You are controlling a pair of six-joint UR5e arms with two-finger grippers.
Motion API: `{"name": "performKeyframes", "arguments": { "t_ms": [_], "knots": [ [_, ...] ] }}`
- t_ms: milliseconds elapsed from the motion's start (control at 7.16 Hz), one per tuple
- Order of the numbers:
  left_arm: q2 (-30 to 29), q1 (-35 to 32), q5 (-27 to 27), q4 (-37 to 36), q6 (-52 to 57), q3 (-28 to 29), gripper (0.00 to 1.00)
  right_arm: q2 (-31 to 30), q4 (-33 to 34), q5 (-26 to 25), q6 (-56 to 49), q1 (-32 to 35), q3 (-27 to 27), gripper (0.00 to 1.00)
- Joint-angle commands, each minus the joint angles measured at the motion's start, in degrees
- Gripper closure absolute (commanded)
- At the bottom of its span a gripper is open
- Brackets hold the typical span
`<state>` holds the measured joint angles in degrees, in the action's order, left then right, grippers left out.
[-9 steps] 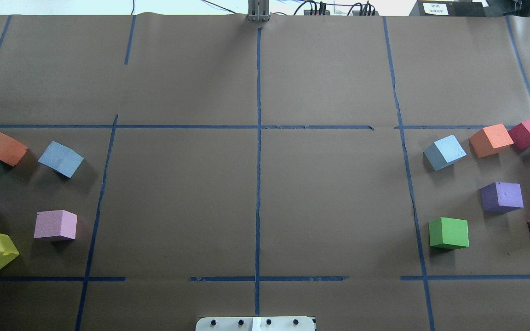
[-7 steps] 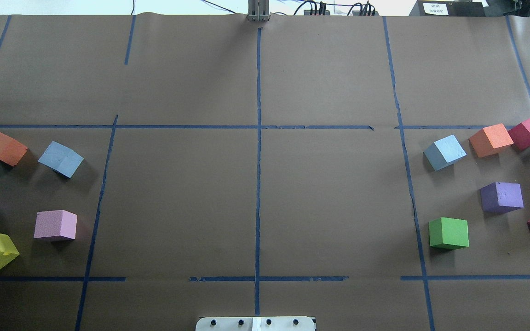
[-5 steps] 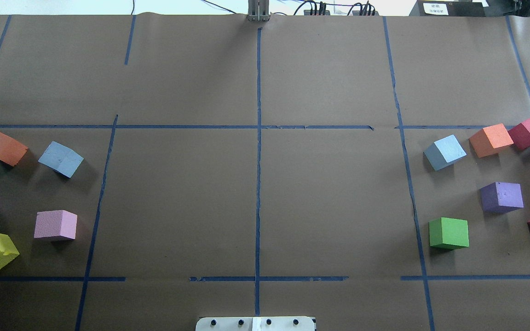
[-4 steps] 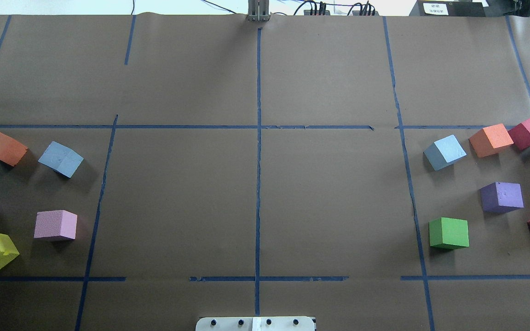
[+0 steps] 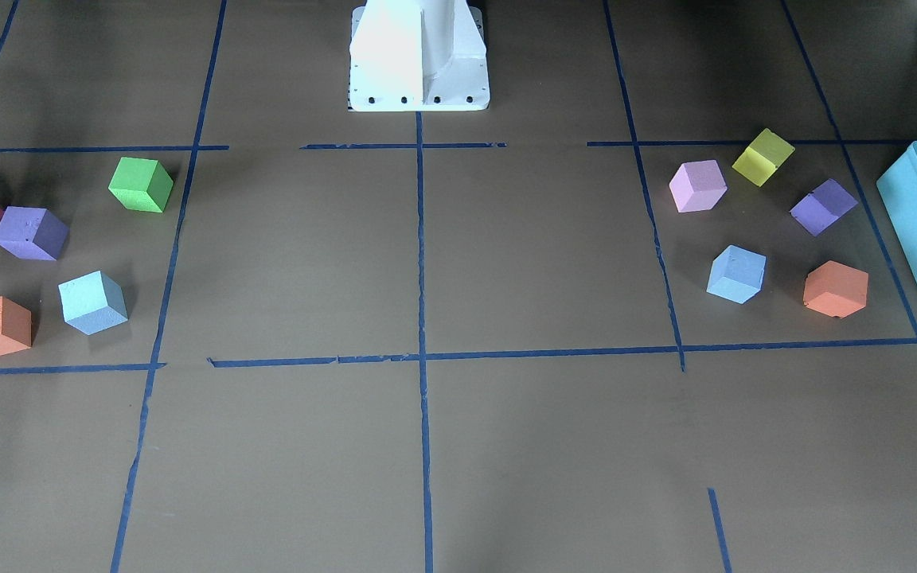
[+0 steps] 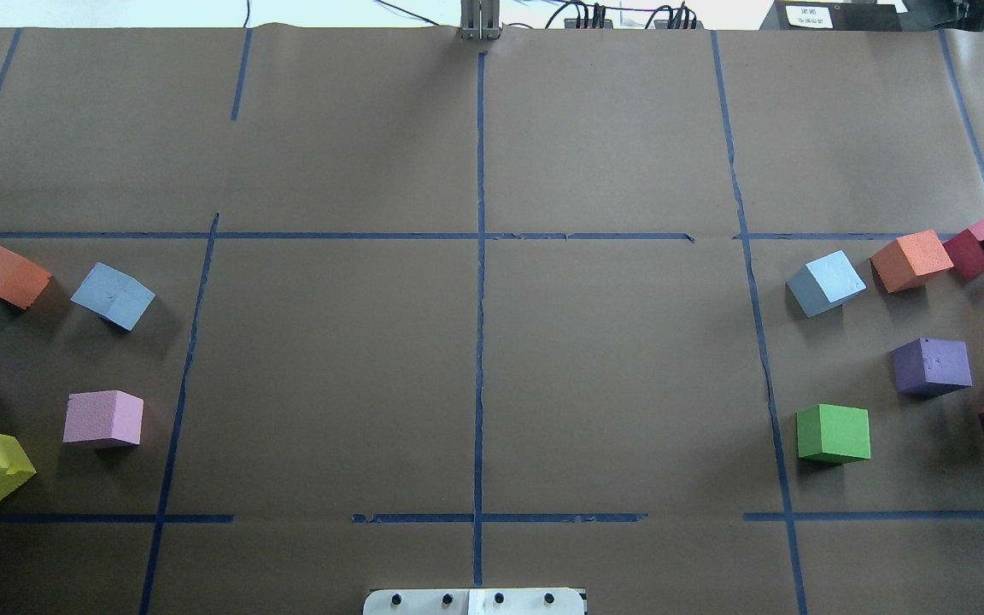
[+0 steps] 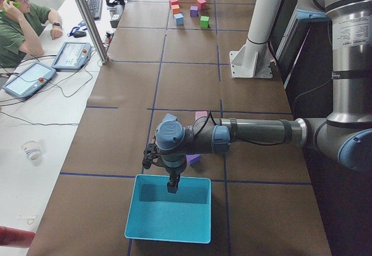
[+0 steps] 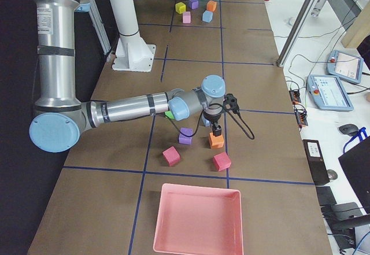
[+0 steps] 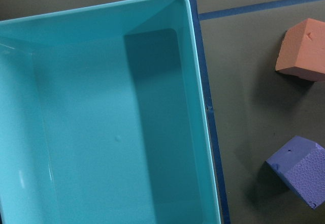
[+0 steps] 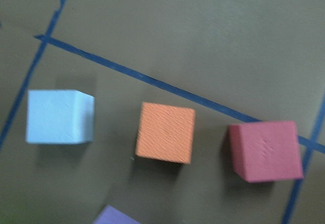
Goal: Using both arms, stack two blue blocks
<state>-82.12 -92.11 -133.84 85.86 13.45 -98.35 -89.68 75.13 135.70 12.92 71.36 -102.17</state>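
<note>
Only exterior left shows the left arm (image 7: 256,131) above the teal box (image 7: 168,221).

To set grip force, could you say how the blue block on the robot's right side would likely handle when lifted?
The blue block looks like matte, grainy foam, so it is probably light and not slippery. Its flat faces and square edges suggest it will slide, not roll. It may dent if squeezed hard.

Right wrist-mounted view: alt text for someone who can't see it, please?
Three foam cubes sit apart in a row on brown paper: a pale blue cube, an orange cube, a red cube, along a slanting blue tape line. A corner of a purple cube shows below.
</note>
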Motion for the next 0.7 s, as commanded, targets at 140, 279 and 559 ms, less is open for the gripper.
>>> {"name": "performKeyframes", "arguments": {
  "t_ms": [140, 279, 559],
  "knots": [
    [0.0, 0.0, -0.1, 0.0, 0.0, 0.0, 0.00, 5.4, -0.8, -5.8, 12.8, -10.7, 0.6, 0.00],
    [0.0, 0.0, -0.1, 0.0, 0.0, 0.0, 0.00, 5.8, -0.7, -7.8, 13.0, -12.5, 1.0, 0.00],
    [0.0, 0.0, -0.1, 0.1, 0.0, 0.0, 0.00, 6.2, -0.9, -10.4, 12.9, -15.4, 3.0, 0.00]
  ]
}}
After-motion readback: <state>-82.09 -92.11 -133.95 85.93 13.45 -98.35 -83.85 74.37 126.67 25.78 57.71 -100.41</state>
